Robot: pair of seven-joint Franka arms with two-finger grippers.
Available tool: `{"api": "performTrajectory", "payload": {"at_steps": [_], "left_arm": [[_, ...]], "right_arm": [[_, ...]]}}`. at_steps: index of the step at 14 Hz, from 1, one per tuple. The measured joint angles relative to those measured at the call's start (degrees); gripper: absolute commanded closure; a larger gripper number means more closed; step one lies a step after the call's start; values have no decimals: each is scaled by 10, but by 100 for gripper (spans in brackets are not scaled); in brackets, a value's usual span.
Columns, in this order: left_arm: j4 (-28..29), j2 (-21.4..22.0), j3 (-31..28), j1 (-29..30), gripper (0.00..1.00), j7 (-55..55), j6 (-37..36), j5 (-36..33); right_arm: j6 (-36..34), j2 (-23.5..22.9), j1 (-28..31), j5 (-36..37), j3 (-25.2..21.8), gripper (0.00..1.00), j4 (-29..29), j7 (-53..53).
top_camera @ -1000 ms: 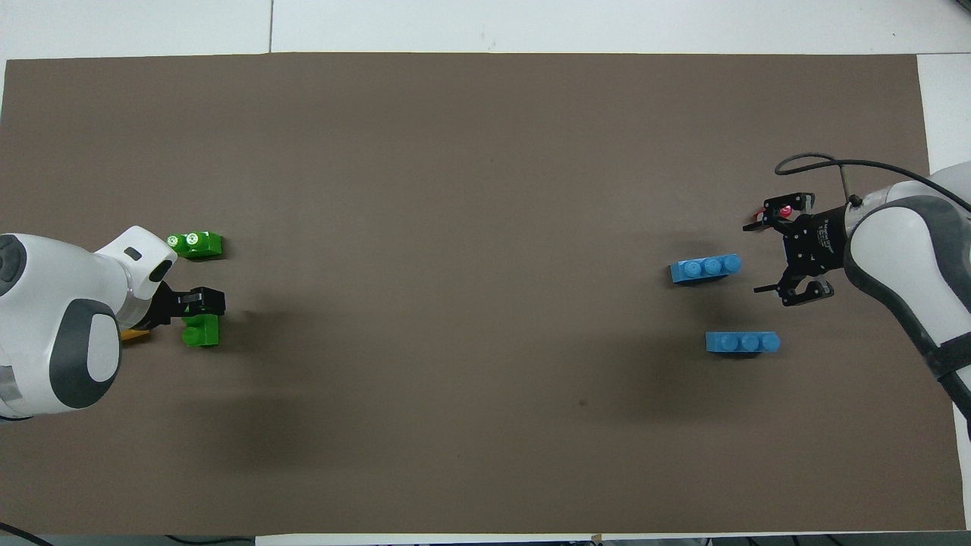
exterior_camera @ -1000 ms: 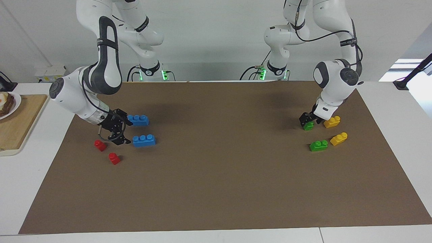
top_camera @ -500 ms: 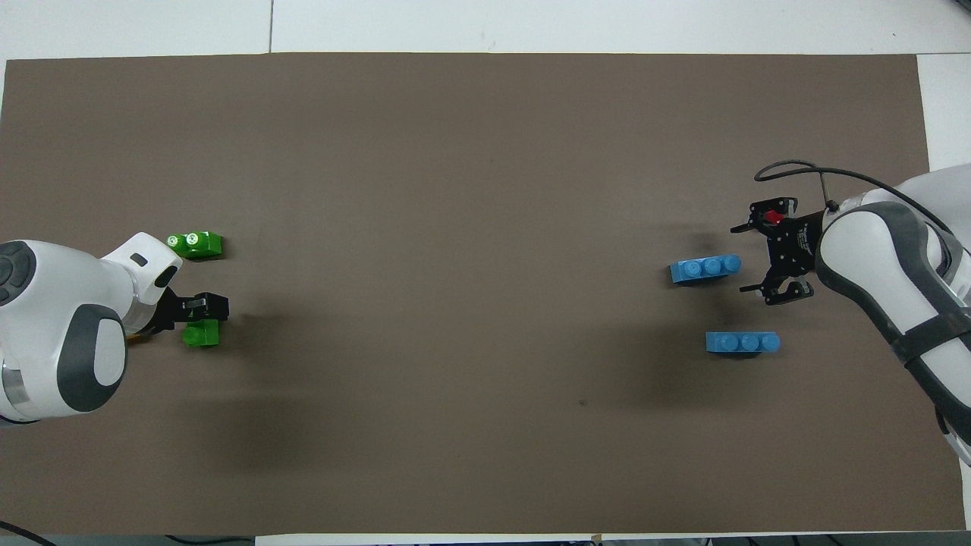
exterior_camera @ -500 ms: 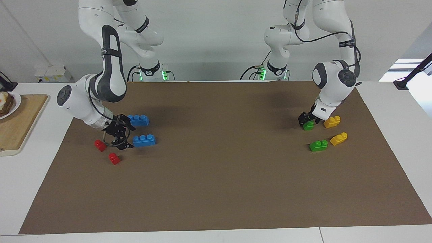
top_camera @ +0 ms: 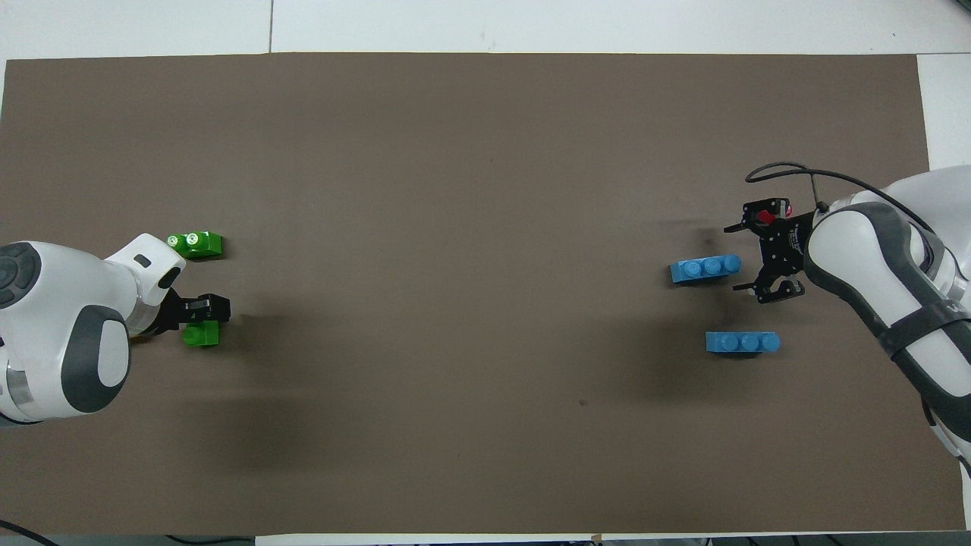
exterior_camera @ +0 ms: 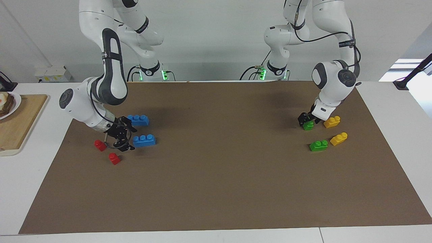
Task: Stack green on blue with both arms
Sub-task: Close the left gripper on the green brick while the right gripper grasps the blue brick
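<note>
Two green bricks lie near the left arm's end of the brown mat. My left gripper (exterior_camera: 306, 123) (top_camera: 203, 312) is down on the green brick (exterior_camera: 308, 126) (top_camera: 201, 334) nearer the robots, covering part of it. The other green brick (exterior_camera: 318, 145) (top_camera: 196, 243) lies free. Two blue bricks lie near the right arm's end. My right gripper (exterior_camera: 129, 137) (top_camera: 737, 258) is open, wide, at the end of the blue brick (exterior_camera: 144, 140) (top_camera: 705, 268) farther from the robots, apart from it. The nearer blue brick (exterior_camera: 138, 120) (top_camera: 743, 342) lies beside it.
Two yellow bricks (exterior_camera: 331, 122) (exterior_camera: 338, 138) lie beside the green ones, toward the table's end. Two red bricks (exterior_camera: 100, 145) (exterior_camera: 114, 158) lie close to the right gripper. A wooden board (exterior_camera: 20, 125) with a plate (exterior_camera: 10, 104) stands off the mat.
The right gripper has moved down beside the farther blue brick. The left gripper has stayed at the green brick, shifting only slightly.
</note>
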State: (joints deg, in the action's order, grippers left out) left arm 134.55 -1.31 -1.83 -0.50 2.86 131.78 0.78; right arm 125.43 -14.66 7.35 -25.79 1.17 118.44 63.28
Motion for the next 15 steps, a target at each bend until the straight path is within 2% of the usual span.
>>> {"api": "performTrajectory", "payload": {"at_steps": [1,2,8,10,13,15], "left_arm": [[0,0,0,0,74,0,0,0],[0,0,0,0,98,0,0,0],[-3,0,0,0,100,0,-3,0],[-31,-1,1,0,100,5,-38,0],[-89,-2,2,-6,100,21,-100,0],[-104,-3,2,-7,100,36,-117,0]], "right_arm": [[6,-3,0,0,0,3,1,-3],[9,-6,0,0,0,3,2,-5],[17,-12,-12,-15,1,16,2,-5],[25,-13,-19,-22,1,22,3,-5],[28,-16,-22,-22,0,21,4,-5],[29,-16,-22,-22,-1,21,5,-5]]}}
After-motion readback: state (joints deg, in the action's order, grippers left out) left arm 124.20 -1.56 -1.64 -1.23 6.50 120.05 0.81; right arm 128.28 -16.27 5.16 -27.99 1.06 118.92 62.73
